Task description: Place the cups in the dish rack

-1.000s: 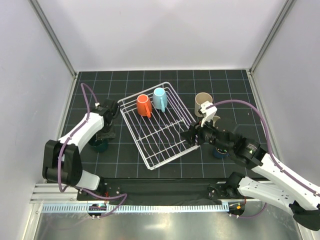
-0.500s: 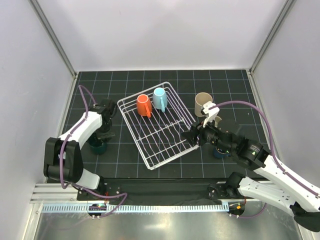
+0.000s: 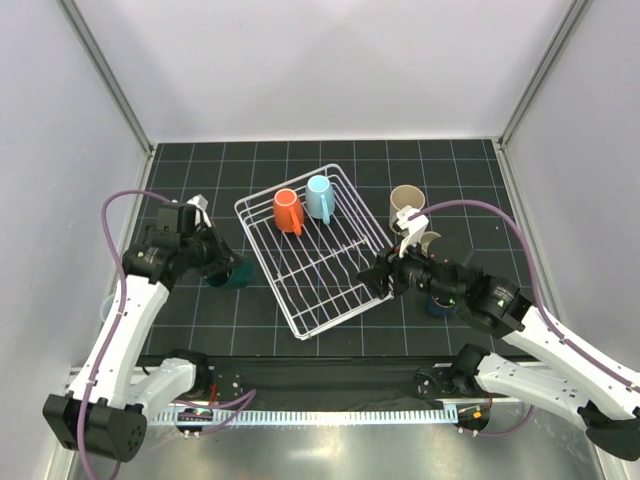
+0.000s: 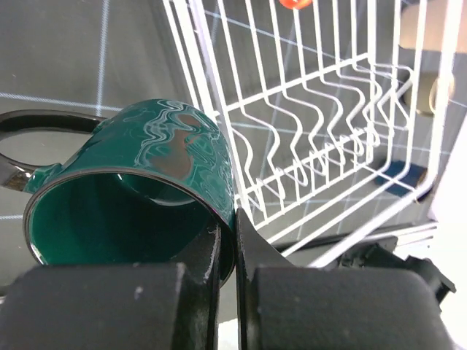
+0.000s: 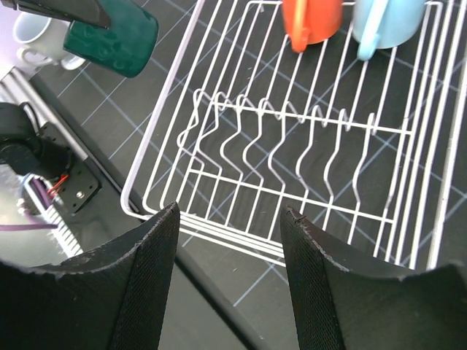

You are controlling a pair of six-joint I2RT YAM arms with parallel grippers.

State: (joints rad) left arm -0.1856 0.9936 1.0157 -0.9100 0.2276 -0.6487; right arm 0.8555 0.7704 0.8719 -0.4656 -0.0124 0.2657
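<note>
**While my left gripper [image 4: 228,233] clamps the teal mug [image 4: 146,168]**

I have it pinched by the rim, just beside the dish rack [image 3: 267,272]'s left edge. My right gripper [image 5: 230,210] hovers, fingers apart, over the near right corner. The orange cup [image 3: 287,210] and light blue cup [image 3: 320,196] sit inside.

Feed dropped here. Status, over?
Left jaws shut on teal mug, beside rack. Right jaws open, empty, at rack's edge. Orange cup, blue cup racked. Path clear.
</note>
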